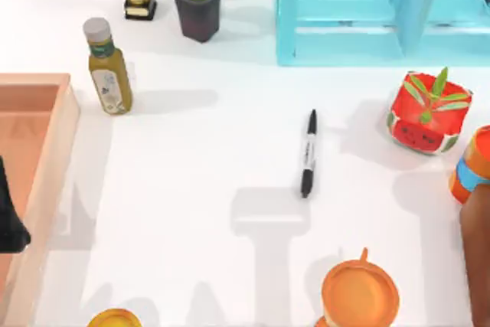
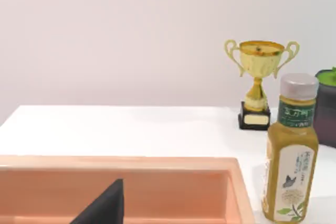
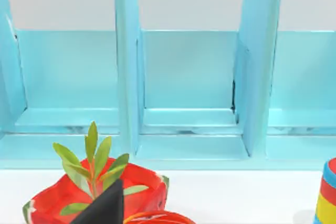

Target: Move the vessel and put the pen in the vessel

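My left gripper (image 2: 105, 208) is over the orange tray (image 1: 46, 82) on the left. My right gripper (image 3: 105, 205) is on the right, by the watermelon pot (image 1: 425, 124), which holds a leafy plant. I cannot tell if either one is open or shut. The pen (image 1: 308, 152) lies flat in the middle of the table. It is thin, so I think it could roll or slip if I pinch it badly. I might bump the orange cup (image 1: 360, 292) near it.
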Controlling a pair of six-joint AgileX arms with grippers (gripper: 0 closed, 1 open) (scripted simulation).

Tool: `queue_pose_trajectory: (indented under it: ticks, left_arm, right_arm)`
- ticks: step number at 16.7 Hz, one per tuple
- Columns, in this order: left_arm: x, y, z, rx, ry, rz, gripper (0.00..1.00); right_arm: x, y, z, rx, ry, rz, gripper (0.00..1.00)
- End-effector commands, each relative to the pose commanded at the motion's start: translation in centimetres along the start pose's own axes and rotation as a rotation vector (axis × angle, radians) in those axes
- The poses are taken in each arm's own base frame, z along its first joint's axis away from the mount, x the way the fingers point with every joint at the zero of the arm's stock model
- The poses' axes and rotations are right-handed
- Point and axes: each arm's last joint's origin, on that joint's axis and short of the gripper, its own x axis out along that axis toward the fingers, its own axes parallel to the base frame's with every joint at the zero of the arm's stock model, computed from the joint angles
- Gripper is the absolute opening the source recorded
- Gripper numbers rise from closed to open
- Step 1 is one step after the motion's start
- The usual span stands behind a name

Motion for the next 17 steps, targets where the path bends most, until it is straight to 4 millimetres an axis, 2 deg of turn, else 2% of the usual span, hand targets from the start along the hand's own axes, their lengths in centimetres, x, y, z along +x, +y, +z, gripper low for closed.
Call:
queue_pose_trajectory:
  ticks: [5, 10, 13, 17]
  left_arm:
    - [0.1, 0.1, 0.8, 0.008, 0.054, 0.009, 1.00]
    - [1.3, 0.5, 4.3, 0.038, 0.293, 0.029, 1.00]
    - [3.2, 0.9, 7.0, 0.055, 0.494, 0.040, 1.00]
    - [7.2, 1.9, 9.8, 0.068, 0.787, 0.048, 1.00]
  right_arm:
    - [0.0, 0.0, 0.0, 0.000, 0.000, 0.000, 1.00]
    - [0.0, 0.0, 0.0, 0.000, 0.000, 0.000, 1.00]
    - [0.0, 0.0, 0.0, 0.000, 0.000, 0.000, 1.00]
    - [0.0, 0.0, 0.0, 0.000, 0.000, 0.000, 1.00]
